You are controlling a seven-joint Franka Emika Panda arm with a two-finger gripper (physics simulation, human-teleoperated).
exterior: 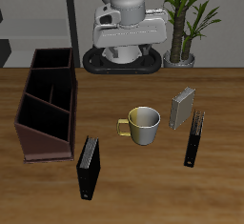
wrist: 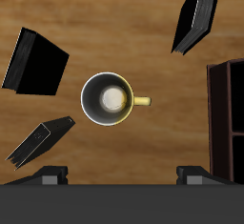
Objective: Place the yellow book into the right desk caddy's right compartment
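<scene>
Bare table lies all round the yellow book [exterior: 181,109] except where the mug [exterior: 144,125] and a black book [exterior: 194,139] stand near — the caddy [exterior: 46,107] sits well apart, its compartments open-topped.

In the exterior view the tool is visible near the top: the arm's white hand shows [exterior: 129,23], with its two grey fingertips just below it. In the wrist view only the two dark tips of the tool [wrist: 122,175] show at the picture's edge, and the gap between them is wide. The right desk caddy [wrist: 229,113] is cropped there, probably showing only one end.
</scene>
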